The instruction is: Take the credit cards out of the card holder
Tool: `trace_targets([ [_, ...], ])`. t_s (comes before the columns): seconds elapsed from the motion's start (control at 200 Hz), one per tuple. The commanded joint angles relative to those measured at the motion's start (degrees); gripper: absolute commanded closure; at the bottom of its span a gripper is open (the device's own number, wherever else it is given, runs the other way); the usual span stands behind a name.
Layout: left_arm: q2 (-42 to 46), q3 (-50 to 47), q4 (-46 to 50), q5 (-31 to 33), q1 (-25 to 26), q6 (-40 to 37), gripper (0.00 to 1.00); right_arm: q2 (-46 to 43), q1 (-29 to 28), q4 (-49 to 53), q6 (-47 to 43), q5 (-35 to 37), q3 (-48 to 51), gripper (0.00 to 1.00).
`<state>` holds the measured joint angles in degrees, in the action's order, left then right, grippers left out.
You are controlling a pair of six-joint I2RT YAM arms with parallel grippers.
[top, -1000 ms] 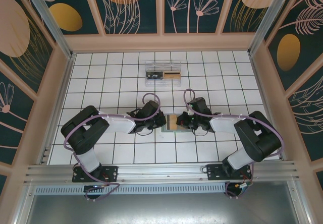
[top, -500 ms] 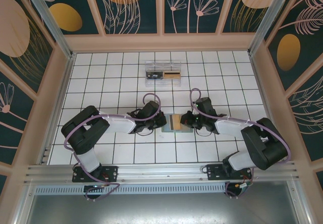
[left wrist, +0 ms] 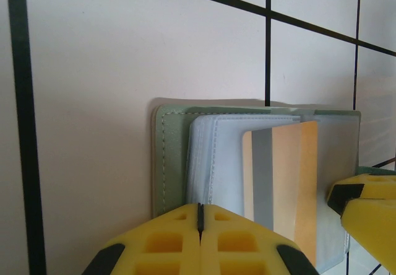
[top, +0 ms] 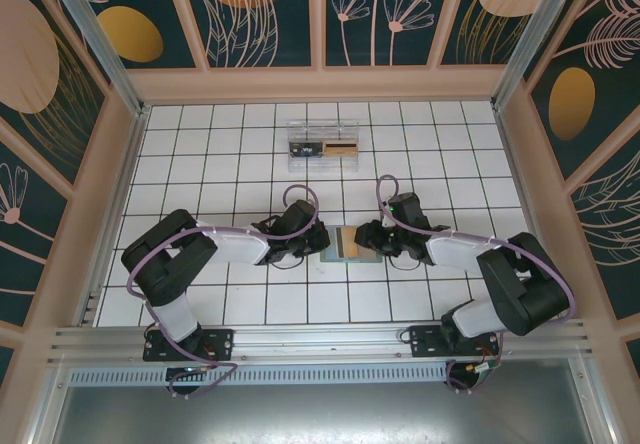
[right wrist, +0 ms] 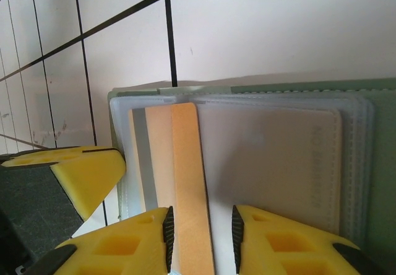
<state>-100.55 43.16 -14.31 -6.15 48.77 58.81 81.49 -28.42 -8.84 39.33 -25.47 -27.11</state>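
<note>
**Card holder open between two pincers, one card half in view**

Card holder (left wrist: 168,157) lies open on the white tiled table (top: 200,164), just ahead of the two arms and between them, its grey-green cover down and its pale blue-grey sleeves (left wrist: 216,157) up. A tan card (left wrist: 286,176) with a grey stripe rests on the sleeves. Its far end is in plain sight, while its near end runs under the yellow fingers in both wrist views and is cut off there.

The left pincer (left wrist: 200,225) sits at the holder's left edge with its fingers pressed together along a thin seam. They cover that edge, so it cannot be told whether they press the cover.

The right pincer (right wrist: 202,238) is at the holder's opposite edge, fingers a little apart, and the card's orange strip shows in the gap. The pads seem to stand over the card rather than clamp it, though the contact itself is hidden.

Farther back on the table stands a clear box (top: 323,147) holding a dark piece (top: 305,148) and a tan piece (top: 342,150), both too small to make out.
</note>
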Motion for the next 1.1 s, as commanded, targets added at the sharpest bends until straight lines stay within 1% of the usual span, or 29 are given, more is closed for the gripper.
trace_targets([
  [0.0,-3.0,-0.97,7.18,-0.27,0.7,-0.41,1.0,1.58,0.05,-0.55,-1.34,-1.33,-0.56,0.67],
  [0.225,2.03,0.29,9.46,1.05,0.74,-2.23,1.0,0.74,-0.51,0.64,-1.89,0.06,-0.86,0.68],
  [0.275,4.68,1.01,10.05,1.36,0.84,-2.81,0.99,0.44,-0.71,1.01,-2.07,0.48,-0.92,0.68],
  [0.41,6.58,2.34,8.64,0.11,1.28,-3.95,0.97,-0.19,-1.35,2.03,-2.41,1.3,-1.61,0.68],
  [0.53,4.81,3.12,6.63,-1.85,1.54,-4.22,0.97,-0.14,-1.96,2.48,-2.94,1.63,-2.2,0.68],
  [0.666,2.73,3.85,5.53,-2.7,1.71,-3.87,0.98,0.31,-2.25,2.84,-3.45,1.74,-2.67,0.68],
  [0.726,0.05,3.95,5.1,-3.14,1.71,-3.75,0.98,0.54,-2.25,2.78,-3.64,1.66,-2.68,0.68],
  [0.861,-1.82,3.95,4.73,-3.1,1.8,-3.36,0.98,0.9,-2.34,2.77,-4.08,1.57,-3.11,0.68],
  [1.096,-3.44,4.13,6.81,-2.07,1.8,-2.83,0.99,2.87,-2.34,3.44,-4.96,1.24,-3.83,0.68],
])
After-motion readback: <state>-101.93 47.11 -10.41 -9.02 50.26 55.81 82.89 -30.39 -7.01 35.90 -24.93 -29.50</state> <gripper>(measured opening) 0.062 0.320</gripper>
